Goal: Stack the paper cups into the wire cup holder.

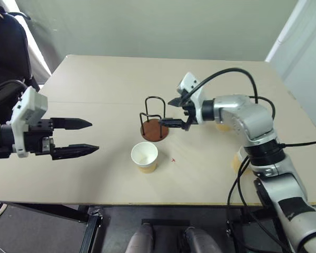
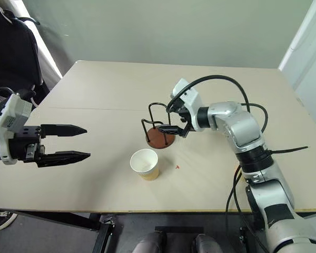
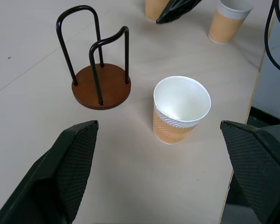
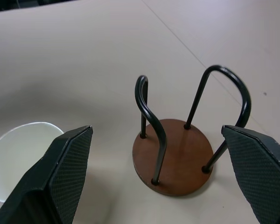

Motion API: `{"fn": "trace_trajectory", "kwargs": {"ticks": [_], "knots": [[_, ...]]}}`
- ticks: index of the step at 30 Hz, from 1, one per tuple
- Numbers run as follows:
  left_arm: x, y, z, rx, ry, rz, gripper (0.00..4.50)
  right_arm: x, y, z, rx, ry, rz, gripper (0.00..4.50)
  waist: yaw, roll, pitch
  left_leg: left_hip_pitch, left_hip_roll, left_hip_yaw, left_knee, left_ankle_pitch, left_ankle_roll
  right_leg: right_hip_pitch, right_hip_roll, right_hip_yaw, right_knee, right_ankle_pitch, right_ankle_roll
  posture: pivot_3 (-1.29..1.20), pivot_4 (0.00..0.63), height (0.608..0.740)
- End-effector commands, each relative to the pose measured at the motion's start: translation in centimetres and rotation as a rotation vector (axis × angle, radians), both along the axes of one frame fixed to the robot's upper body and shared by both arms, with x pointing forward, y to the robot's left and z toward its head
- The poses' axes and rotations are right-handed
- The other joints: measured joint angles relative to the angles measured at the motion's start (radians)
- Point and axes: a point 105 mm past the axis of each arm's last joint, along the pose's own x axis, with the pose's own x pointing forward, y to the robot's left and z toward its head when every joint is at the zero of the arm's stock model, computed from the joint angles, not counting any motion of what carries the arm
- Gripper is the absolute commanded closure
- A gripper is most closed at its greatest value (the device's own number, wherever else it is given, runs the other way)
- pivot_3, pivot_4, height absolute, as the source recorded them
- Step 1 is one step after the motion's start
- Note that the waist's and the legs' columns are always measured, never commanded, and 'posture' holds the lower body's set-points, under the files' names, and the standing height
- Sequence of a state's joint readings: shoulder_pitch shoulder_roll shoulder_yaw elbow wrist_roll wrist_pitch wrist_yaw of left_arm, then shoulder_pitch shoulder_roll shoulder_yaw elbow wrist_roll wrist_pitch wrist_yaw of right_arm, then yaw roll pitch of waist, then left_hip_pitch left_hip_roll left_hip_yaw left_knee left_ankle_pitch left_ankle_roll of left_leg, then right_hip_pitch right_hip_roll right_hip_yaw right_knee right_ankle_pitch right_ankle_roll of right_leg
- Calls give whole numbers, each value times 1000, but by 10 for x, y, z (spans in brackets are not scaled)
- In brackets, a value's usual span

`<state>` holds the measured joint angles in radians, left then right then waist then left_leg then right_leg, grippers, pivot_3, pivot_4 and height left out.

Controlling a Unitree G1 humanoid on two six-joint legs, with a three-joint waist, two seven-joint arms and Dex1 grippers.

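The paper cup just in front of the wire cup holder looks light and crushable; I'd grip its ribbed wall gently. Both the right end effector, beside the holder, and the left end effector gape wide, empty.

1 upright paper cup stands near the empty wire cup holder.

The counter has a pale beige top with a thin seam running across it. The wire cup holder stands upright near its middle, empty. One paper cup stands upright, mouth up, near the front edge, close to the holder but apart from it. Two further paper cups stand toward the right side. A small red mark lies beside the near cup.
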<state>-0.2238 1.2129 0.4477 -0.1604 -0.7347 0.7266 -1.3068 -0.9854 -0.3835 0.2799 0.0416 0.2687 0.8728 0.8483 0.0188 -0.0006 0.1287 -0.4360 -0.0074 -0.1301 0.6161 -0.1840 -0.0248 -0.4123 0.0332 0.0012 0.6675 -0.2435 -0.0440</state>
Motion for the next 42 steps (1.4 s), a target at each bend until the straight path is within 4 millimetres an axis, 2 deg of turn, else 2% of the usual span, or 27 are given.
{"fn": "trace_trajectory", "kwargs": {"ticks": [1,9,10,13,21,23,28,30,32,34,37,42], "knots": [[-6,-2,12,12,-51,-8,14,-1,6,-1,7,-38,-4,0,0,0,0,0,0,0,0,0,0,0,0,0,0,0,0,0,150,740],[-10,-3,9,7,-40,-3,14,8,18,-11,52,-33,-49,0,0,0,0,1,0,0,0,-1,-1,0,0,0,1,0,-1,0,150,740],[-11,-3,9,8,-39,-2,3,9,20,-12,54,-36,-52,176,0,0,0,1,0,0,0,-1,-1,0,0,0,1,0,-1,0,150,740],[-11,-2,9,10,-38,2,0,11,23,-13,73,-32,-62,950,0,0,0,0,0,0,0,-1,-2,0,0,0,1,0,-1,0,150,740],[-11,-1,11,14,-40,7,0,12,30,-13,108,-23,-69,3970,0,0,0,0,0,0,0,-2,-3,-1,0,0,2,-1,-2,0,150,740],[-11,-1,11,17,-40,9,0,13,28,-12,109,-25,-69,4461,0,0,0,1,0,0,0,-2,-4,-1,0,0,3,-1,-2,0,150,740],[-10,0,12,19,-42,9,0,7,21,0,137,-27,-11,4461,0,0,0,1,1,0,0,-4,-7,-1,0,0,4,-1,-3,0,150,740],[-8,0,12,22,-44,6,0,-10,14,11,136,-47,112,4461,3,0,0,0,0,0,0,-4,-9,-2,0,0,4,-1,-3,0,150,740],[-6,-2,13,24,-44,-4,0,-32,1,14,79,-76,247,4461,12,-1,0,-1,0,0,0,-4,-9,-2,0,0,4,-1,-3,0,150,740],[-4,-3,13,23,-44,-12,0,-44,-10,14,29,-77,317,4461,11,-1,-1,-1,0,1,1,-2,-11,-1,0,0,3,-1,-3,0,150,740],[-1,-4,13,23,-44,-19,0,-53,-22,13,-32,-72,367,4461,6,-2,-1,0,1,1,1,-1,-11,0,1,0,4,-1,-3,0,150,740],[2,-6,14,24,-47,-34,0,-54,-36,6,-111,-71,407,4461,-2,-2,-1,2,2,1,0,1,-6,0,2,0,6,-1,-3,0,150,740]]}}
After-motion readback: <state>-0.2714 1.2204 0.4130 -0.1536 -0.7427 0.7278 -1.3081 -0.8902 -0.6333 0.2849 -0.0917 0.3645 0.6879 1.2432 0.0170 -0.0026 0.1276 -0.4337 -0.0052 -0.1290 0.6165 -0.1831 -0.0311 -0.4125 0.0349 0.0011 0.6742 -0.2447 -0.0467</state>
